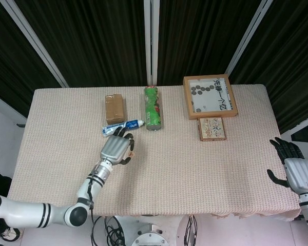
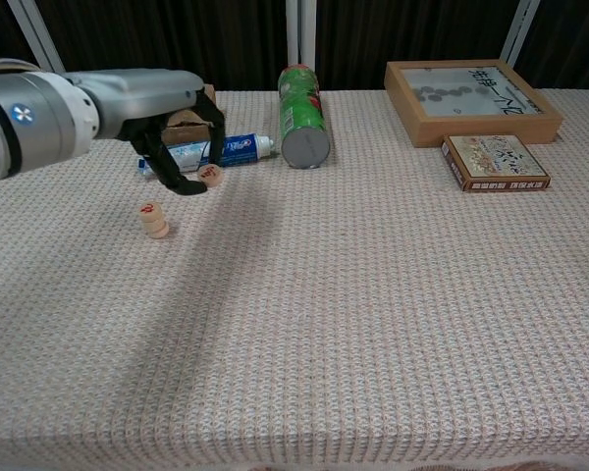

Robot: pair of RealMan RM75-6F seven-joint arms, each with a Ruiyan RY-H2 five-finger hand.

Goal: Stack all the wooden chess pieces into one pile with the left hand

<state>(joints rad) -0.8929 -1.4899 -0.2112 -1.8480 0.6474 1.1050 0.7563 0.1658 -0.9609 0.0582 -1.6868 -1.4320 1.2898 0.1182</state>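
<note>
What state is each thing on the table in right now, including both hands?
left hand: raised, pinching a chess piece
held chess piece: lifted off the table
chess pile: stacked on the cloth, untouched
toothpaste tube: lying flat
green can: lying on its side
right hand: open, beside the table

Left hand [image 2: 162,108]: silver shell, black fingers, white forearm with black bands. Right hand [image 1: 293,169]: silver-grey back, black fingers, green wrist mark.

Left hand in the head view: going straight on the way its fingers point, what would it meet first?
The left hand, pinching a round wooden chess piece, would probably meet the blue-and-white toothpaste tube just beyond its fingertips; its height is unclear.
</note>
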